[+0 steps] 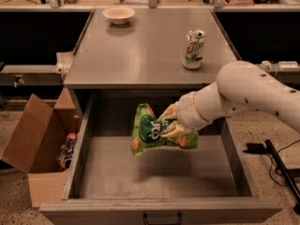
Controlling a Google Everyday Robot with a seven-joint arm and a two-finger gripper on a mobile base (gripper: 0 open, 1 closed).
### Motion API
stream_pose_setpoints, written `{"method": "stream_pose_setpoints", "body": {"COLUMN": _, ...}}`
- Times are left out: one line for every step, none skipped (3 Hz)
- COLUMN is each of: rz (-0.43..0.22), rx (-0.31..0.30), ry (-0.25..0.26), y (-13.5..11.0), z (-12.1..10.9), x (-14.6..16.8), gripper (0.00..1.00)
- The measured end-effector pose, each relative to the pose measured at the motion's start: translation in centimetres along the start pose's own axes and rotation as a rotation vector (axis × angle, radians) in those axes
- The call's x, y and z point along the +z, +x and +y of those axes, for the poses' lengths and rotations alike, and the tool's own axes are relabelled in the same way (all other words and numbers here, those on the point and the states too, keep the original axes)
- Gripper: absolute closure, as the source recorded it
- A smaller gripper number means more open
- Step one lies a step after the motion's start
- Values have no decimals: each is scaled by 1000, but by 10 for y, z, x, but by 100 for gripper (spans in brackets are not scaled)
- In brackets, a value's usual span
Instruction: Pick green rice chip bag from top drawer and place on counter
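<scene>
The green rice chip bag (152, 132) hangs in the air above the open top drawer (154, 177), lifted clear of its grey floor. My gripper (169, 124) is shut on the bag's right side, its pale fingers pinching the crinkled foil. The white arm reaches in from the right, over the drawer's right wall. The counter (140, 50) lies just behind and above the bag, its front edge close over the drawer.
A green-and-white soda can (193, 49) stands on the counter at the right. A pale bowl (118, 14) sits at its back left. An open cardboard box (35, 146) with items stands on the floor left of the drawer. Cables lie on the floor at right.
</scene>
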State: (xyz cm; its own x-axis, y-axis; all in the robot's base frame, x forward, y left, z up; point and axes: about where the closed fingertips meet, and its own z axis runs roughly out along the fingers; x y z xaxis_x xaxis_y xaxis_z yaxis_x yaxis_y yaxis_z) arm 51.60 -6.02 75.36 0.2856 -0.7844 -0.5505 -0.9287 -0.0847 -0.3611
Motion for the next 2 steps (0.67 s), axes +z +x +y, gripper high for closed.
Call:
{"method": "stream_pose_setpoints", "body": {"rz": 0, "rx": 0, "ry": 0, "y": 0, "z": 0, "x": 0, "gripper": 100}}
{"method": "stream_pose_setpoints", "body": {"rz": -4, "rx": -45, "ry": 26, "y": -13, "z": -18, "x": -8, "gripper": 100}}
